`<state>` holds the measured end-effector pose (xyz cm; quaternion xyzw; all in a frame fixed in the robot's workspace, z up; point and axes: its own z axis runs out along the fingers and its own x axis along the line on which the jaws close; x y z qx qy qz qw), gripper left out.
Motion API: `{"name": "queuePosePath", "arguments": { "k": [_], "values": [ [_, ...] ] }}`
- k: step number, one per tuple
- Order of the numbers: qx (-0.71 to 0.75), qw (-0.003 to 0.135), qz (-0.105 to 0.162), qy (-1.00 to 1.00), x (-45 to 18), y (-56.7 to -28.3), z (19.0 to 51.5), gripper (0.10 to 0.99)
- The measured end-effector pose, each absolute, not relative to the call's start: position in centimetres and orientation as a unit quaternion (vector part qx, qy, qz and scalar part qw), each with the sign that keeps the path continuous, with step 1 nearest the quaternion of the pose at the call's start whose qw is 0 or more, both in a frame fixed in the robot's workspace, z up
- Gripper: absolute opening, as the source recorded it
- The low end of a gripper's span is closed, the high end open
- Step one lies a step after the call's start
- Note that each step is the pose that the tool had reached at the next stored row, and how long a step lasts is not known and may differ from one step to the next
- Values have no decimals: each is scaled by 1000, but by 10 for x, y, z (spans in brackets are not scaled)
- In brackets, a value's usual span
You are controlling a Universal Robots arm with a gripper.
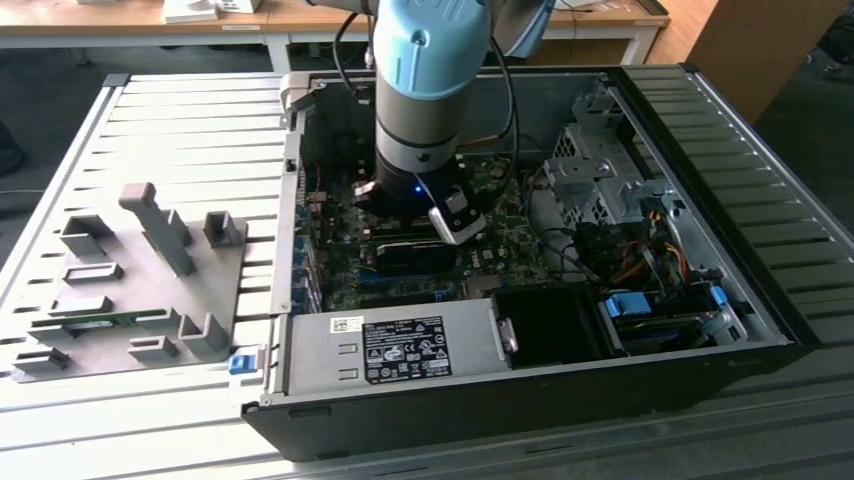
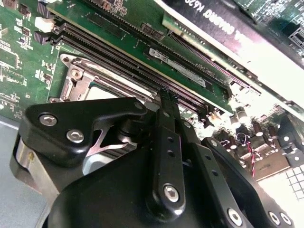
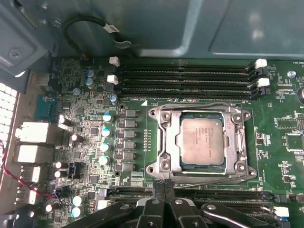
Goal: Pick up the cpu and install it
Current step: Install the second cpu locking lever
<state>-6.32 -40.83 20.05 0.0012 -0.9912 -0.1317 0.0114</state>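
1. One step in hand, by judgement: finishing the install, not the pick-up.
2. Seeing the cpu (image 3: 202, 138) in the first wrist view, lying flat in the socket frame (image 3: 164, 142) on the board (image 3: 95, 95), silver top up, inside the case (image 1: 534, 400) on the surface (image 1: 200, 120).
3. Finding the tool (image 3: 164, 186) just beside the frame's edge, fingertips pressing together, narrow, gripping nothing and apart from the cpu.
4. Reaching down into the case with the arm (image 1: 420, 90), as in the exterior view.
5. Judging the cpu as already placed; not telling from these views whether the frame's wire lever is latched.
6. Judging any further move as calling for care: working in a tight spot between memory slots (image 3: 185, 78) on one side of the socket and more slots on the other, keeping the fingertips off the cpu's top and clear of the small parts around the frame.
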Motion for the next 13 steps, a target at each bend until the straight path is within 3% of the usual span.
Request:
{"name": "queuePosePath", "arguments": {
  "k": [13],
  "values": [
    [1,11,-151,-988,-66,-408,191,106]
  ]
}}
